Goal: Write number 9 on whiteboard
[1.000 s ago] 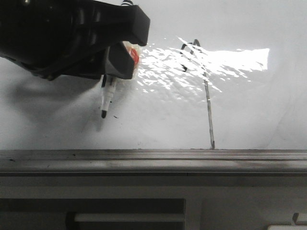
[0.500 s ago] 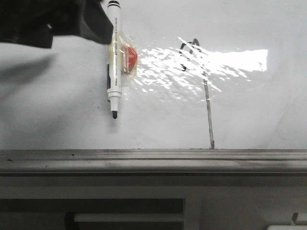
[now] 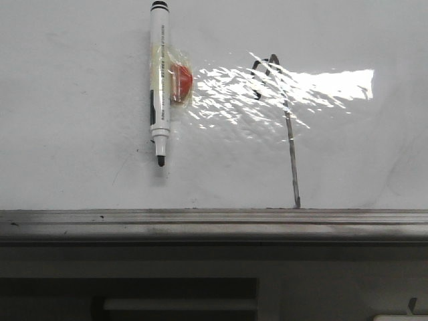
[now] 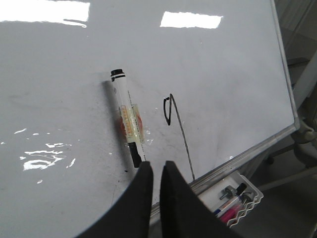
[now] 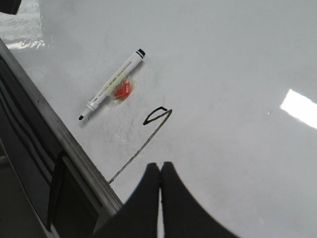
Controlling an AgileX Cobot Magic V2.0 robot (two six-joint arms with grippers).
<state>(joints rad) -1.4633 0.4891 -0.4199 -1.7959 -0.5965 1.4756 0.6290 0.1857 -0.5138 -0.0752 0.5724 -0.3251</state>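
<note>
Writing looks finished: the thin dark marker-drawn number 9 (image 3: 284, 120) stands on the large glossy whiteboard (image 3: 67, 147), its stem reaching the grey lower ledge (image 3: 200, 217). The white uncapped marker (image 3: 159, 80) lies beside it. Left gripper (image 4: 154, 171) nearly closed, right gripper (image 5: 159, 171) closed, both empty.

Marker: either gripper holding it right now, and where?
Nothing is held. The marker lies loose on the whiteboard, left of the number 9. Left gripper and right gripper are shut on nothing.
</note>
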